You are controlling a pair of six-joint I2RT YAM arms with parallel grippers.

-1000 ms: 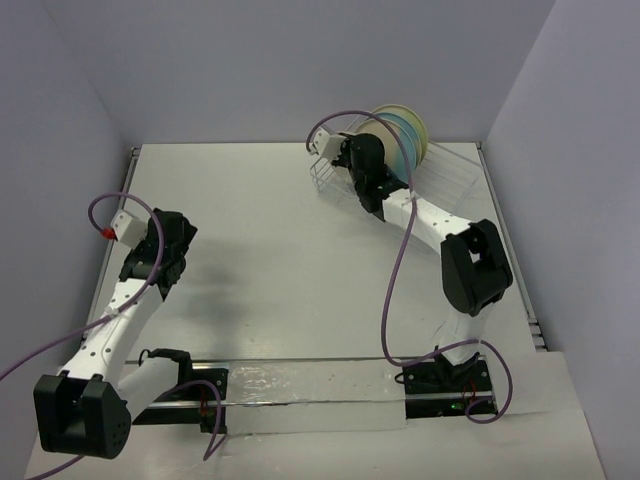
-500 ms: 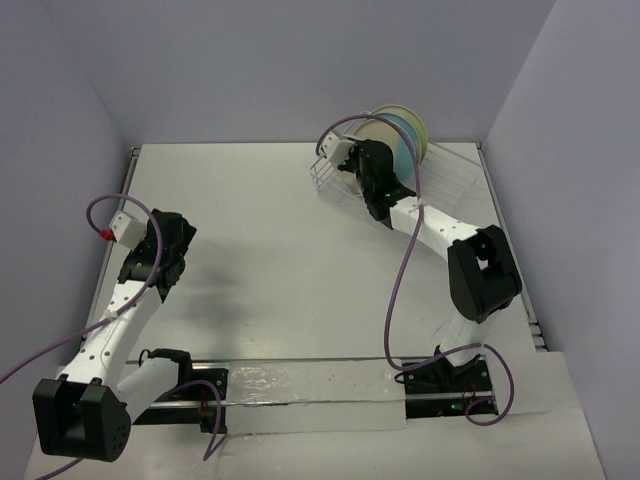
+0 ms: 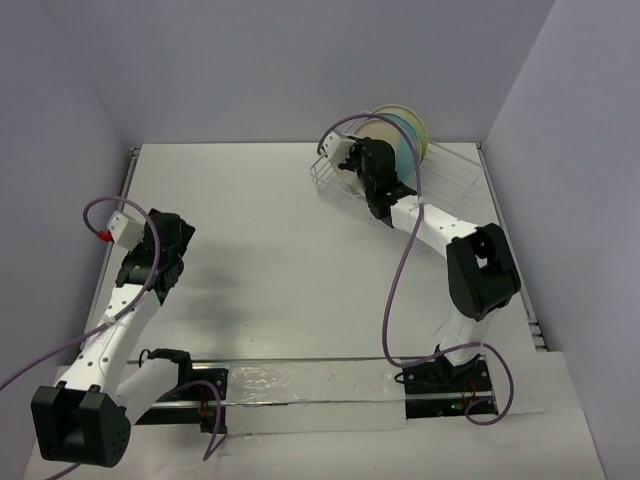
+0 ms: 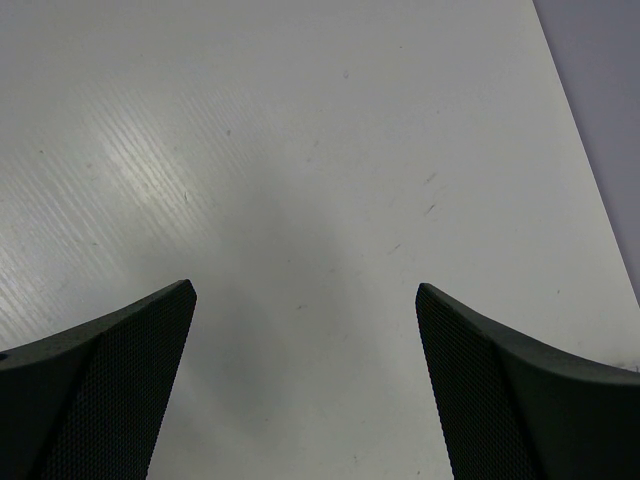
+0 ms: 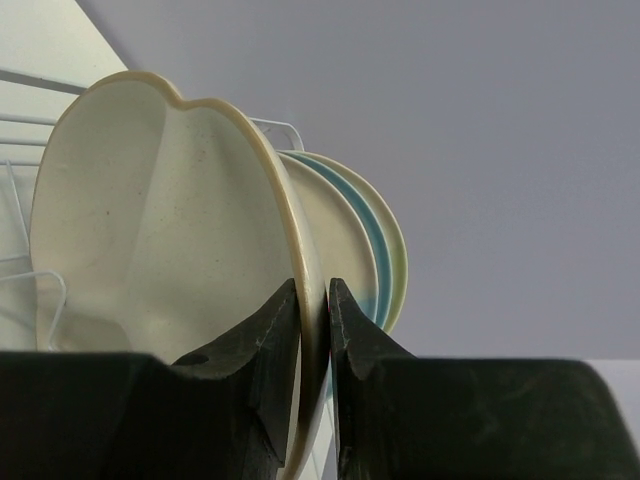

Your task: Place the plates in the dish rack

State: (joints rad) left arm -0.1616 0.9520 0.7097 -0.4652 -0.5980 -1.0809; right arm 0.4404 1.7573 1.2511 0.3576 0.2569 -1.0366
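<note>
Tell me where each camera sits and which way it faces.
Top external: above and behind the arms, looking down on the table; both arms show, bases nearest.
Left wrist: faces down at the tabletop; the open left gripper shows.
Right wrist: faces the dish rack; the right gripper pinches the cream divided plate.
Shared: top and right wrist views both show the plates standing in the rack.

We saw bright, even light; glare streaked the table (image 4: 130, 160) at ten o'clock; the divided plate (image 5: 150, 230) looked sharp.
</note>
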